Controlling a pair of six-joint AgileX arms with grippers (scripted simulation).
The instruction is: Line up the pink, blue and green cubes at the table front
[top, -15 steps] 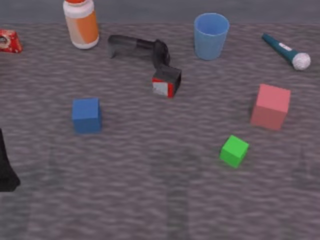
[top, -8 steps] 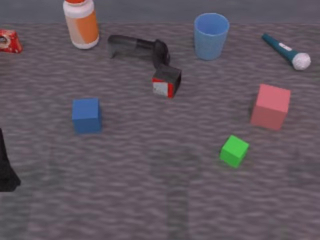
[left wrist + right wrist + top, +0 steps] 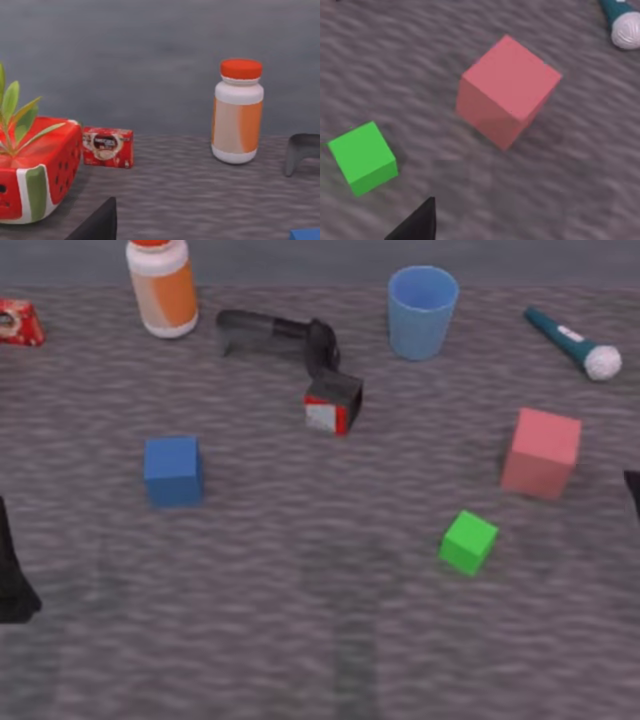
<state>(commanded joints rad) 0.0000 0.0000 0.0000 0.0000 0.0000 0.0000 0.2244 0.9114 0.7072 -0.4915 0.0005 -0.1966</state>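
The left gripper (image 3: 12, 585) sits parked at the table's (image 3: 300, 640) left edge, left of and nearer the front than the blue cube (image 3: 173, 470); its jaw state cannot be determined. The blue cube rests left of the green cube (image 3: 468, 541) and farther back. The green cube lies in front of and left of the pink cube (image 3: 541, 453), apart from it. The pink cube stands right of the green cube, untouched. The right gripper (image 3: 633, 490) shows only as a dark sliver at the right edge, just right of the pink cube; its jaw state cannot be determined, and nothing appears held. No cube is yet at the front. Judged step: approach the green cube. Centre the fingers over opposite flat faces, align with its rotated edges, descend vertically, and avoid nudging the pink cube.
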